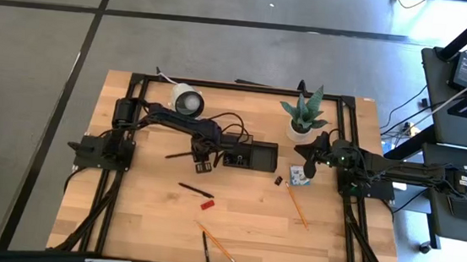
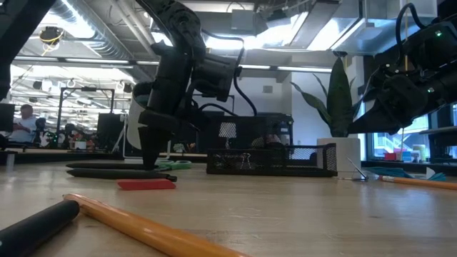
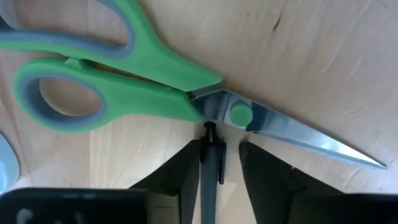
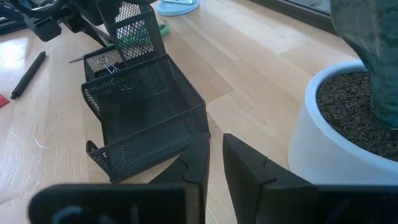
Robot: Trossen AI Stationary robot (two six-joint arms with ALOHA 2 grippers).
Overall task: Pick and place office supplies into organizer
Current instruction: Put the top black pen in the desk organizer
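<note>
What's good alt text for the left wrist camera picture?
Green-handled scissors lie closed on the wooden table, directly ahead of the left end effector. Between its two dark fingers stands a thin black pen, its tip close to the scissors' pivot.

A: What do the arms look like?
B: Both are dark, near black, built of chunky jointed segments. The left arm has black cables looping along it, and the right arm has the same.
A: Any markings?
B: Small green lights glow on the right arm's housing.
A: And the fingers?
B: Matte black, angular wedges tapering toward the tips, on a flat black block.
</note>
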